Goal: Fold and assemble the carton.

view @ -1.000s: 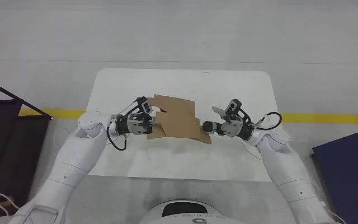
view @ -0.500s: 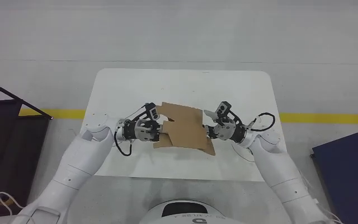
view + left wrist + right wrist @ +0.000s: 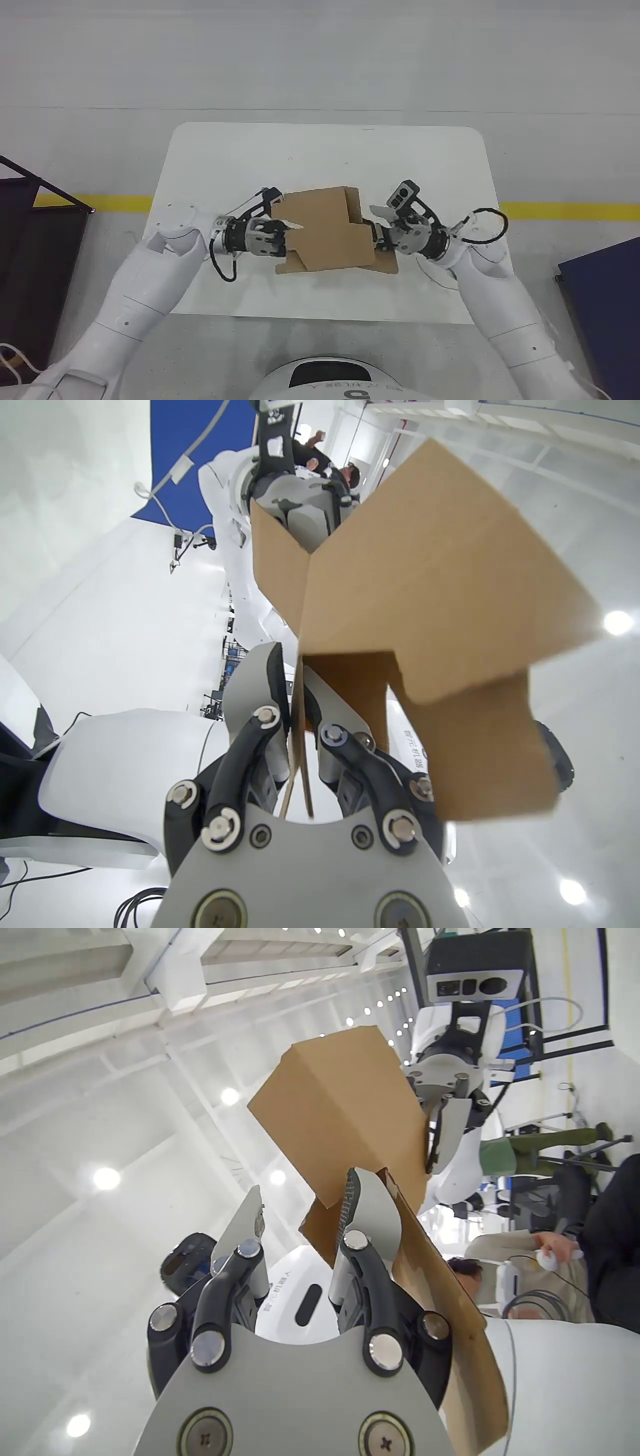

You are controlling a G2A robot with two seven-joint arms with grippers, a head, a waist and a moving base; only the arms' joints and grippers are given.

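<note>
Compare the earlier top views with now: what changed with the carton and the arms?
The left gripper and right gripper came closer together, and the carton between them shifted right and tilted, its flaps already out before. The left stays clamped on one edge; the right, fingers apart, stays at the opposite side. All remains above the table.

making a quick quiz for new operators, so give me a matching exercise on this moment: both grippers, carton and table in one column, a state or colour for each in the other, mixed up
Things:
1. left gripper
2. right gripper
3. carton
4. table

States:
a. white, under both arms
b. open, one finger against a flap
c. brown, partly folded up between the grippers
d. shut on a thin panel

Pairs: 1-d, 2-b, 3-c, 4-a
</note>
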